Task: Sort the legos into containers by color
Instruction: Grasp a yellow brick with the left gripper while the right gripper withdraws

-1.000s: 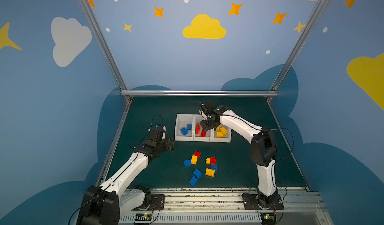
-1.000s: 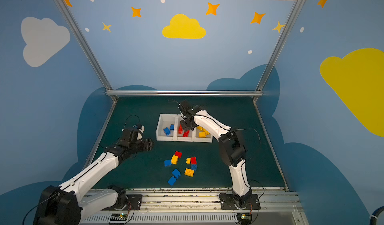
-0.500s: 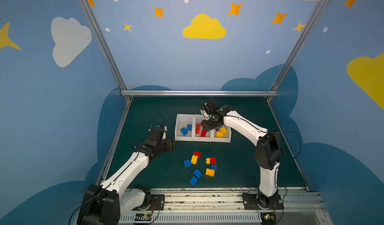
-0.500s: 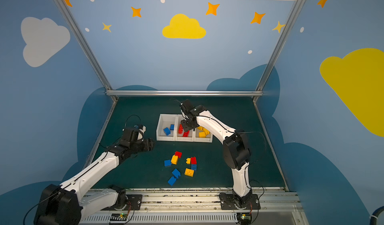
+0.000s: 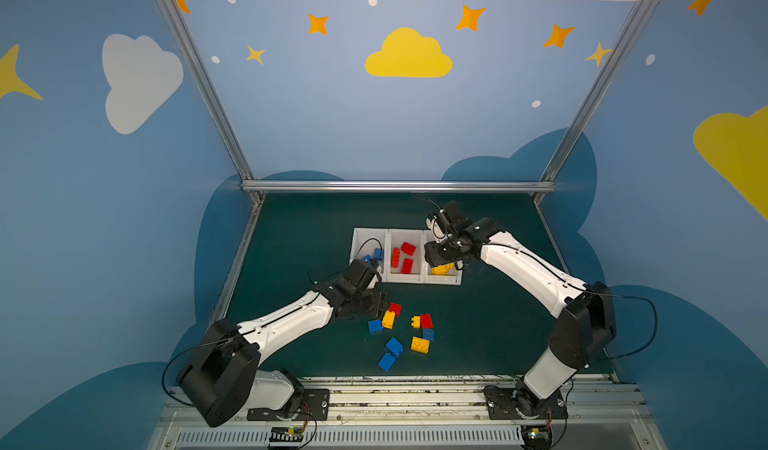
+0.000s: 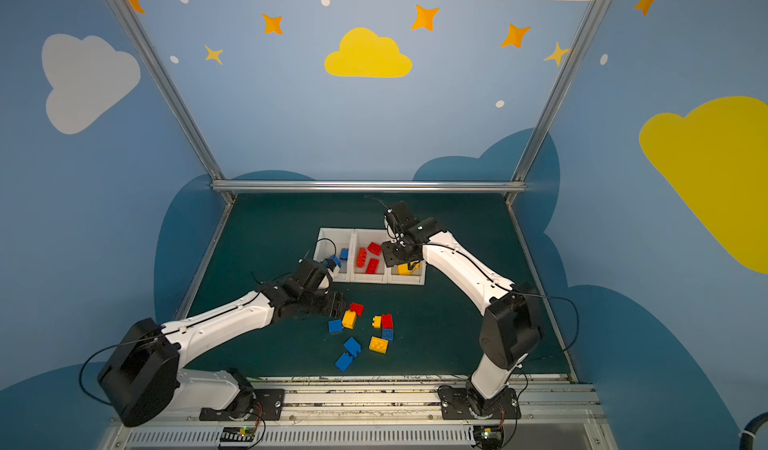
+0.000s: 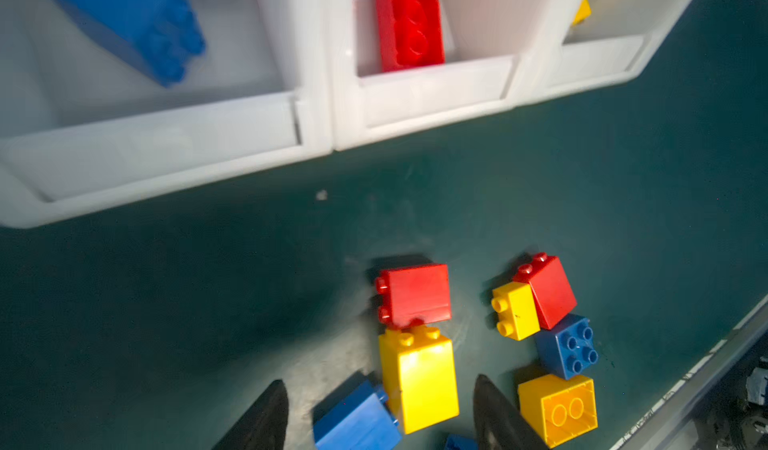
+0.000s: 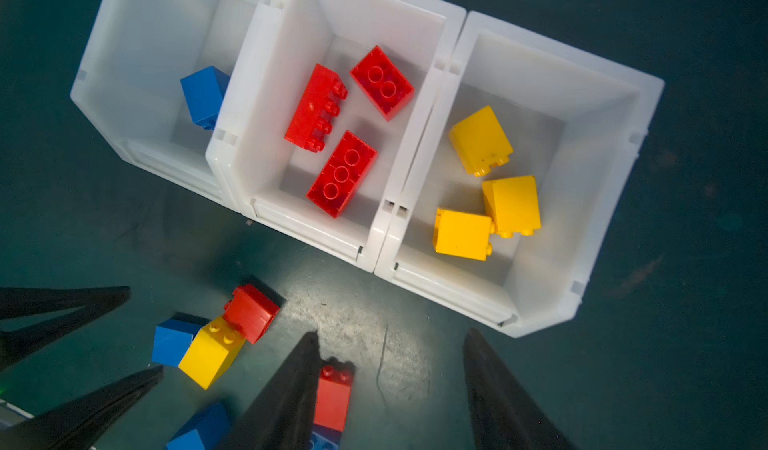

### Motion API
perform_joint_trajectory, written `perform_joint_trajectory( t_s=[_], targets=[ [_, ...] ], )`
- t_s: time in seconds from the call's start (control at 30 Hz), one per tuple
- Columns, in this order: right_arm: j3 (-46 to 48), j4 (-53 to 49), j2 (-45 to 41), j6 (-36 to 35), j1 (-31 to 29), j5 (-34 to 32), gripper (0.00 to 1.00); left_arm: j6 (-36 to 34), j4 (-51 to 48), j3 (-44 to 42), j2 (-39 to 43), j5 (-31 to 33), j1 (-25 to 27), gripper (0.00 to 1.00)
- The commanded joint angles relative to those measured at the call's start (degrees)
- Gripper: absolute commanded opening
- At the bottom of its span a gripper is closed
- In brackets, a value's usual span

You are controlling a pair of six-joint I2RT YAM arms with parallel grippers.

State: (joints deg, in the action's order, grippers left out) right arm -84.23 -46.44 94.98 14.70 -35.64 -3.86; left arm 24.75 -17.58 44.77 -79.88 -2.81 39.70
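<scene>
Left arm point(image 5: 286, 323) has swung in to the loose legos point(image 5: 401, 331); right arm point(image 5: 523, 269) has shifted toward 3 o'clock above the containers point(image 5: 405, 278).
Sorting is partway: each container holds one colour, and the rest lie on the table point(image 5: 498, 344) at their 6 o'clock. Left jaws, open and empty, bracket a yellow brick point(image 7: 417, 379) and a blue brick point(image 7: 357, 421); next they must pick one, drop and close. Right jaws hang open, empty.

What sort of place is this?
Likely a robot test booth dressed like a playroom: cloud-painted walls on a metal frame, two robot arms bolted to a rail, toy bricks beside white bins.
</scene>
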Motion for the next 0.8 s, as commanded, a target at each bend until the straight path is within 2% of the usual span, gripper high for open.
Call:
perform_joint_trajectory(
  t_s=[0.0, 0.23, 0.53, 0.77],
  targets=[
    [3.15, 0.55, -3.15, 2.05, 1.14, -0.27, 0.56, 1.73, -2.25, 2.94, -3.91, 1.08, 2.46, 0.71],
    [8.13, 1.32, -6.19, 3.26, 2.65, -0.19, 0.56, 2.48, -3.53, 4.36, -8.24, 2.64, 4.19, 0.70],
    [9.23, 2.09, -6.12, 4.22, 3.29, 0.52, 0.56, 1.26, -6.04, 8.36, -14.66, 3.80, 6.88, 0.64],
    [9.74, 2.22, -6.21, 4.28, 3.37, 0.25, 0.56, 0.64, -8.22, 10.03, -17.29, 5.36, 7.67, 0.48]
  ],
)
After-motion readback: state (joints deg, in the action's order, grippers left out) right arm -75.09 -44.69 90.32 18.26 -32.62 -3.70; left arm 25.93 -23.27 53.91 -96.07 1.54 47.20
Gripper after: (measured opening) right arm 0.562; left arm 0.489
